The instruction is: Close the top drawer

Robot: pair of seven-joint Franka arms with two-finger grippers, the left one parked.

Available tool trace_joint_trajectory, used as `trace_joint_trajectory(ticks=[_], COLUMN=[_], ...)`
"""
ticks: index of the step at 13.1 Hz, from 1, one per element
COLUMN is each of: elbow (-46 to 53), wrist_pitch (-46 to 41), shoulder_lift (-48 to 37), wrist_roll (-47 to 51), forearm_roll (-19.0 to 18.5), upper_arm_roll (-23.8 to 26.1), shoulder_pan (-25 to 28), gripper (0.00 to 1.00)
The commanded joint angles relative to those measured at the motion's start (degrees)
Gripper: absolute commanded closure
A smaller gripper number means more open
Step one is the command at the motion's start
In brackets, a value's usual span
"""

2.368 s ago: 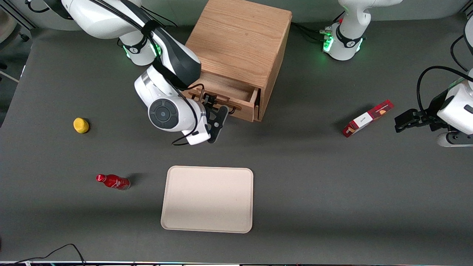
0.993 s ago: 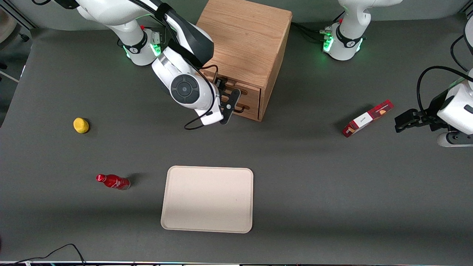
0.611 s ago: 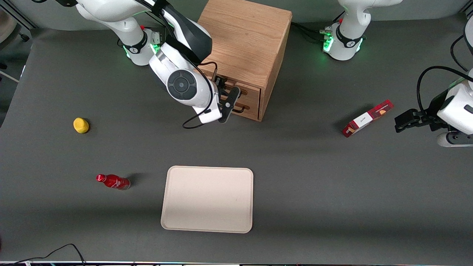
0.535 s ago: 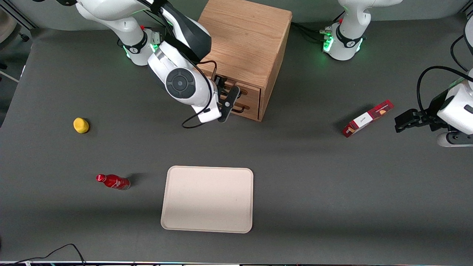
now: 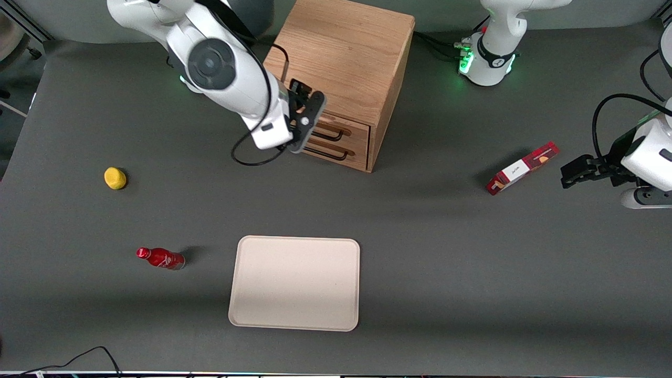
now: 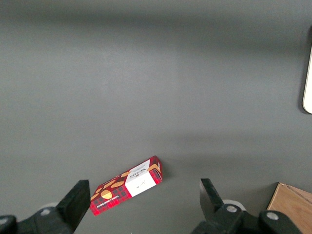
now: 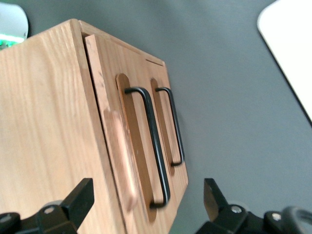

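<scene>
— Four loose items nearest the camera?
— Confirmed. Beige tray (image 5: pixel 294 283) closest. Red bottle (image 5: pixel 160 258) lying on its side toward the working arm's end. Yellow fruit (image 5: pixel 115 178) farther off. Red snack box (image 5: pixel 522 168) toward the parked arm's end.
— Legible writing?
— None. White panel on the snack box carries print, too small to read. Same for the bottle.
— Position of the top drawer (image 5: pixel 352 131)?
— Upper slot of the wooden cabinet (image 5: pixel 341 58), farther from the camera than all the above. Front looks flush with the cabinet face and level with the lower drawer (image 5: pixel 354 158). Judged shut; task apparently complete.
— And the gripper (image 5: pixel 306 118)?
— Hovers just in front of the cabinet's upper edge, apart from both handles. Fingers (image 7: pixel 80 197) spread wide, holding nothing.
— Handling, if a further push is wanted?
— Judged a rigid, light wooden box, likely sliding freely. Best pressed flat on the front panel beside the black wire handle (image 7: pixel 153 146); no grasp needed. Not fragile. Main risk: shoving the whole cabinet along the table.
</scene>
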Motion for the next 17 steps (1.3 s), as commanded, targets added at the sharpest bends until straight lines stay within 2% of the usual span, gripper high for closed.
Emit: trace_joint_trajectory(ticks=[1, 3, 4, 5, 6, 10, 11, 14, 16, 17], elbow=[-1.10, -2.16, -2.51, -2.69, -2.61, -0.86, -0.93, -6.79, -13.21, -15.94], wrist_pitch=[-1.98, -2.24, -3.12, -6.61, -10.03, -12.62, -13.14, -12.98, -7.02, -4.47], shoulder_lift=[-8.17, -14.07, -16.70, -19.69, -21.89, -26.57, -26.92, -29.03, -29.56, -29.56], wrist_roll=[6.74, 24.97, 28.10, 29.26, 29.01, 28.84, 28.75, 29.89, 29.89, 29.80], forearm_roll=[-2.95, -9.37, -10.61, -11.84, -12.12, -13.87, -13.97, -14.49, -13.97, -13.97], upper_arm_roll=[-1.79, -0.82, -0.73, -2.04, -5.88, -27.84, -30.67, -31.49, -35.52, -35.62], shoulder_pan=[0.06, 0.24, 0.15, -0.46, -2.29, -2.31, -2.31, -3.01, -2.76, -2.75], gripper=[0.00, 0.00, 0.00, 0.00, 0.00, 0.00, 0.00, 0.00, 0.00, 0.00])
